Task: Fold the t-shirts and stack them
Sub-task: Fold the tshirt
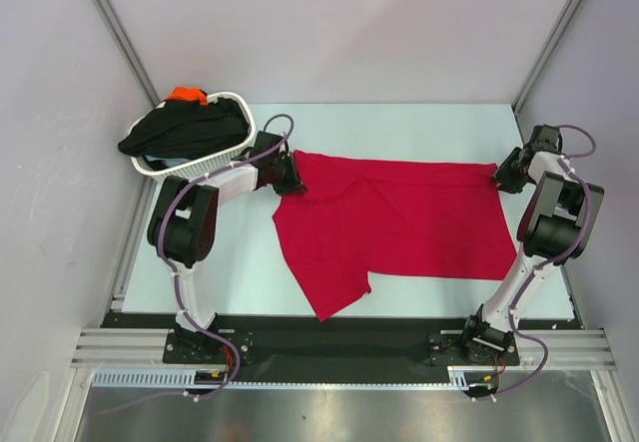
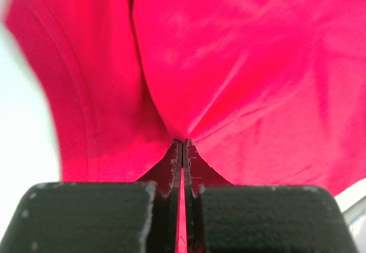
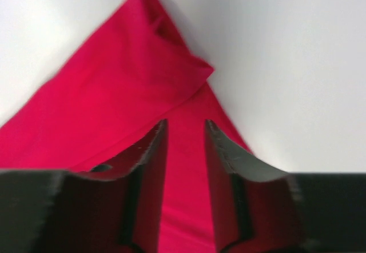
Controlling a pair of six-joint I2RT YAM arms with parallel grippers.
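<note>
Cloth: red t-shirt (image 1: 399,218) spread flat on desk (image 1: 399,123). Light and limp, likely sags wherever unsupported; best taken at corners or hems. Left jaws closed on bunched fabric at far-left corner. Right jaws apart, straddling far-right corner, not yet pinching.
</note>
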